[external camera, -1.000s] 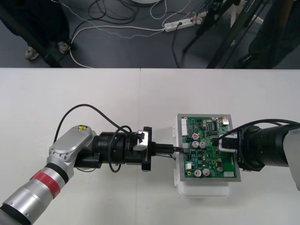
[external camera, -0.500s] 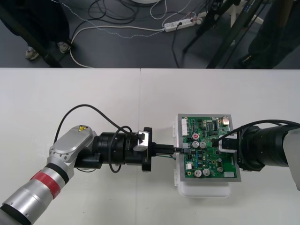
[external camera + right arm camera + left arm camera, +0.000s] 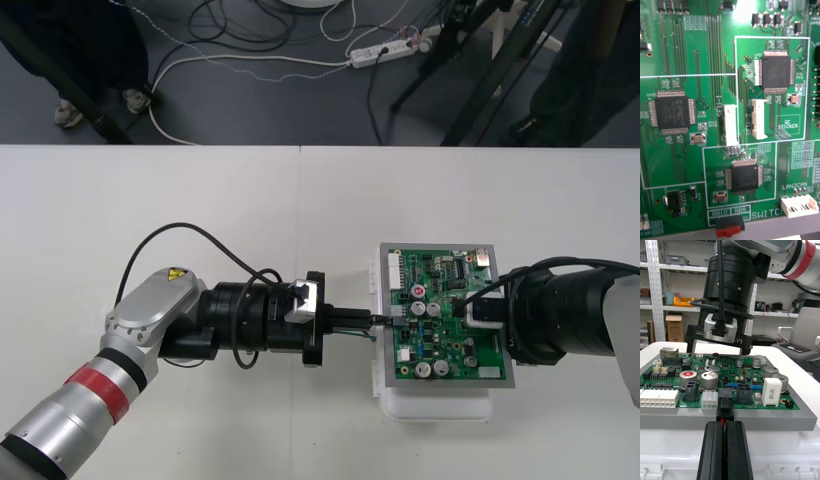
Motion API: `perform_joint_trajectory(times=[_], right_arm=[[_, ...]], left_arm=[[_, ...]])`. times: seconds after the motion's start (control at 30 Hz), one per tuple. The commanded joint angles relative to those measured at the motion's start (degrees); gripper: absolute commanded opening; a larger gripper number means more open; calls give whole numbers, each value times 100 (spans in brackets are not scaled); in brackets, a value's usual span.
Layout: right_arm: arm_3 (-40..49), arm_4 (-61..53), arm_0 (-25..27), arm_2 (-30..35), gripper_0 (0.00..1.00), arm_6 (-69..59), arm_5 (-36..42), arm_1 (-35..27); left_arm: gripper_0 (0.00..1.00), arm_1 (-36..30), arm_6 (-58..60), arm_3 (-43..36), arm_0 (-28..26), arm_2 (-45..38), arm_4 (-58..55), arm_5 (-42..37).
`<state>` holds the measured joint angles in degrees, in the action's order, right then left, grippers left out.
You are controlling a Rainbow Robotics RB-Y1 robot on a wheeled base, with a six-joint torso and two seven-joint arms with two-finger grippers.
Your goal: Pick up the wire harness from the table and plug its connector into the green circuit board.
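Wire harness [image 3: 725, 413] on table [image 3: 200, 200]: you have the harness held clear of the light table, at the left edge of the board, a little right of the table's middle.
Left arm [image 3: 150, 330]: it comes in from your near left and lies low, pointing right toward the board.
Right arm [image 3: 580, 320]: it enters from the right, and its end reaches over the board's right part.
White base [image 3: 430, 405]: it rests on the table and carries the board, with its near lip showing beyond the board's near edge.
Green circuit board [image 3: 455, 350]: it lies flat on the base, between your two grippers. The right wrist camera looks straight down on its chips and white headers.
Right gripper [image 3: 465, 306]: it stands over the right part of the board with a camera [image 3: 720, 328] on top. Its two fingers [image 3: 691, 346] are spread wide with nothing between them. You cannot tell whether they touch the board.
Left gripper [image 3: 366, 320]: it sits just left of the board's edge, its black fingers [image 3: 713, 453] pressed together and pinching the harness.
Red wire [image 3: 720, 421]: a short bit shows in the seam where the fingertips meet.
Plug [image 3: 725, 410]: the small black plug juts from the fingertips and meets a black header [image 3: 725, 394] on the board's left edge. You cannot tell how far in it sits.
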<state>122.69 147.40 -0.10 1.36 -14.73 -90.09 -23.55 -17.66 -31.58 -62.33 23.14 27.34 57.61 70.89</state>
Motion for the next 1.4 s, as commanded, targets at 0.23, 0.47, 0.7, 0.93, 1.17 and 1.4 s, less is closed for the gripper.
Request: perform_joint_trajectory(times=[0.23, 0.47, 0.7, 0.93, 1.17, 1.4], right_arm=[[159, 79, -104, -294, 100, 146, 9, -97], [159, 70, -104, -285, 100, 137, 9, -97], [176, 70, -104, -294, 100, 120, 9, -97], [185, 70, -104, -303, 100, 111, 9, -97], [185, 88, -104, -329, 100, 102, 9, -97], [194, 88, -104, -347, 100, 93, 9, -97]], left_arm=[[0, -19, -762, -113, 156, 123, 5, 83], [0, 25, -894, -113, 173, 131, 5, 57], [0, 87, -982, -113, 208, 123, 5, -31], [0, 175, -1034, -104, 252, 123, -39, -137], [0, 184, -1061, -104, 261, 131, -39, -190], [0, 175, -1096, -104, 270, 131, 5, -269]])
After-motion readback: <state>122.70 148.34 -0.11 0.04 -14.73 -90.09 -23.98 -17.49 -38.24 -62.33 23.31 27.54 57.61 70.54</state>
